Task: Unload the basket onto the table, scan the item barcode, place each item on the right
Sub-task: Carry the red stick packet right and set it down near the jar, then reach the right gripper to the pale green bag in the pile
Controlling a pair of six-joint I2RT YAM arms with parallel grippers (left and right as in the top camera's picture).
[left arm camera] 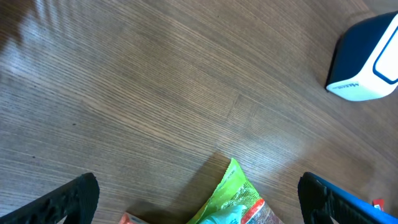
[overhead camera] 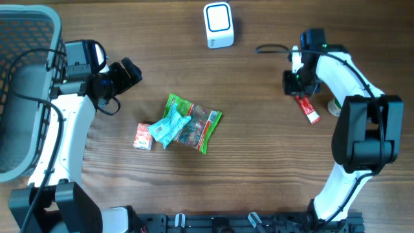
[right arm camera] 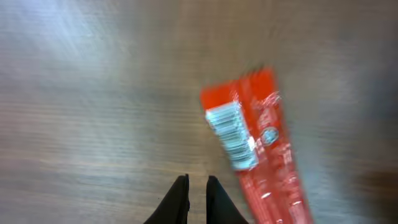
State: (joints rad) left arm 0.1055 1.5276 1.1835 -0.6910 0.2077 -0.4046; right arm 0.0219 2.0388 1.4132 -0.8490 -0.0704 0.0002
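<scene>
A wood-grain bench (overhead camera: 259, 162) is filling the whole background, with a white and blue scanner (overhead camera: 218, 24) standing at its far edge. The red stick packet (overhead camera: 308, 109) is lying flat on the bench, to the right of the scanner and nearer the robot, and its white barcode patch (right arm camera: 233, 137) is facing up, though the wrist view is blurring it. The right tool (right arm camera: 197, 198) is hanging just beside the packet's scanner-side end, its fingers drawn almost together and gripping nothing. The left tool (overhead camera: 132, 71) is sitting to the left of the scanner with its jaws spread wide and nothing between them. In front of the scanner and slightly left, a green snack packet (overhead camera: 194, 123), a teal packet (overhead camera: 167, 128) and a small carton (overhead camera: 143, 136) are lying in a loose pile. A grey basket (overhead camera: 29, 26) is standing far to the scanner's left.
</scene>
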